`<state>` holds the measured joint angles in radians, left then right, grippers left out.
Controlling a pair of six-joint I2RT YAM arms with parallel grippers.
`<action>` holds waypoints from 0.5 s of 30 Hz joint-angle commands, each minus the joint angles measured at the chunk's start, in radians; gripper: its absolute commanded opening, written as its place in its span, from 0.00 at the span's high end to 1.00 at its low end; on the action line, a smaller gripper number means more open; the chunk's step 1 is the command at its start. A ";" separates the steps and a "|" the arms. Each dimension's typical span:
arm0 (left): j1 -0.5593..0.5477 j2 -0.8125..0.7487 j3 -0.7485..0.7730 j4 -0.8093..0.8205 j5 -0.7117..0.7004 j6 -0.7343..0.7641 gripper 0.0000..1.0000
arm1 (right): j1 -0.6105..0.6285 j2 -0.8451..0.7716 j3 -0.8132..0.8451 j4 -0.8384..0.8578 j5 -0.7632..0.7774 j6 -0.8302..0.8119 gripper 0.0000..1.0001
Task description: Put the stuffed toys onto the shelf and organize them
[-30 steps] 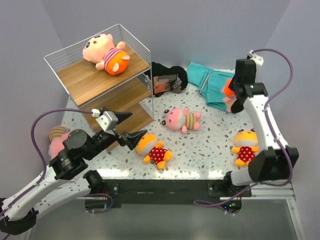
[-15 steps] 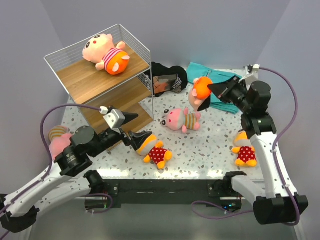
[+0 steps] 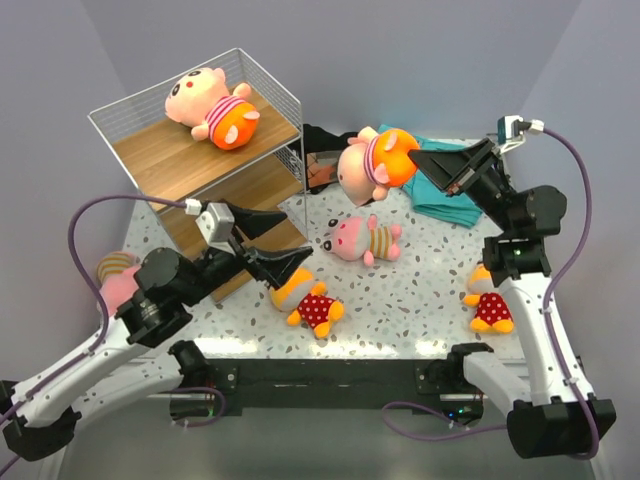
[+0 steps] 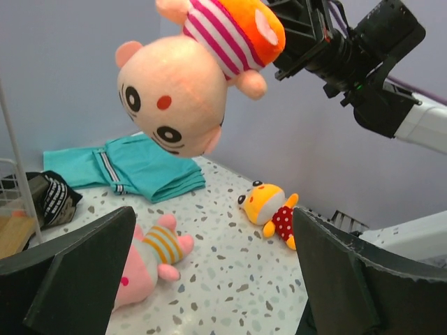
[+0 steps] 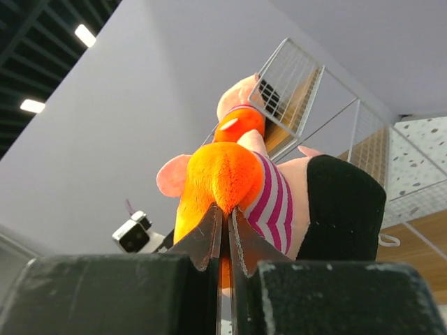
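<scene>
Speckled tabletop [image 3: 410,290] meets plain grey walls. At upper centre the right fingers [image 3: 418,160] are clenched on the orange shorts of the held toy [image 3: 368,165], which hangs head-down in the air, right of the shelf [image 3: 170,165]. At lower left the left fingers [image 3: 285,266] are spread wide, grasping nothing, over the head of the polka-dot toy [image 3: 312,305]. Mid-frame lies the striped toy [image 3: 362,240]. The top-board toy [image 3: 210,105] rests on the shelf, and the yellow toy [image 3: 490,295] lies at right.

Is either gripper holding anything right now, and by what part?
The right gripper pinches the striped toy by its orange shorts; the left gripper is open, holding nothing.
</scene>
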<state>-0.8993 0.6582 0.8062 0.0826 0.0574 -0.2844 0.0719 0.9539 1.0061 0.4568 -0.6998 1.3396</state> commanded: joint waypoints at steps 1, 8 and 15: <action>-0.004 0.079 0.095 0.131 0.025 -0.033 0.00 | 0.011 -0.047 0.022 0.056 -0.061 0.147 1.00; -0.006 0.187 0.134 0.233 0.001 -0.073 0.00 | 0.011 -0.135 -0.020 0.065 -0.090 0.253 1.00; -0.006 0.287 0.188 0.312 0.061 -0.133 0.03 | 0.014 -0.199 -0.029 0.019 -0.125 0.228 1.00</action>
<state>-0.8993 0.9108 0.9207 0.2817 0.0803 -0.3717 0.0788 0.7853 0.9863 0.4694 -0.7868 1.5555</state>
